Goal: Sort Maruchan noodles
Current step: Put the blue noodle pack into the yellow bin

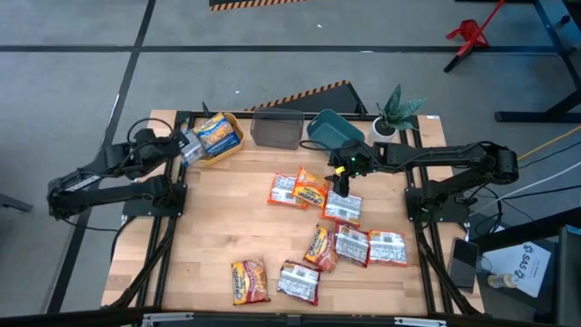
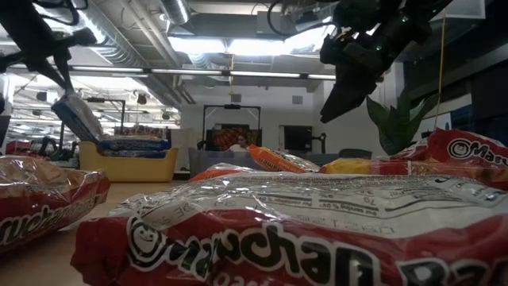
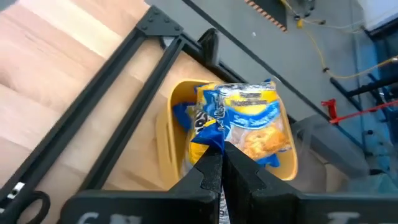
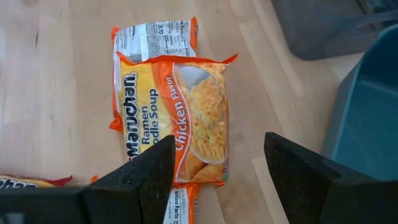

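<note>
My left gripper (image 1: 192,145) is shut on a blue-and-yellow noodle packet (image 3: 245,118) over the yellow bin (image 1: 232,145) at the table's far left. The bin (image 3: 169,140) holds more blue packets (image 2: 131,145). My right gripper (image 4: 217,168) is open above an orange-yellow chicken packet (image 4: 180,124), which lies flat on the table partly over a red-silver packet (image 4: 152,37). Its fingers stand on either side of the packet's end, clear of it. In the high view the right gripper (image 1: 343,177) is just right of that packet (image 1: 310,189). My left gripper pinches the blue packet's crimped end (image 3: 214,142) between its two shut fingers. The rest of the packet reaches out past the fingertips over the bin. In the low view the packet (image 2: 77,117) hangs slanted below the gripper, above the bin's rim (image 2: 91,151).
A grey bin (image 1: 275,129) and a teal bin (image 1: 331,132) stand at the far edge, with a potted plant (image 1: 397,111) to their right. Several red-silver and orange packets lie on the table's middle and near right (image 1: 352,243), and two near the front (image 1: 250,280).
</note>
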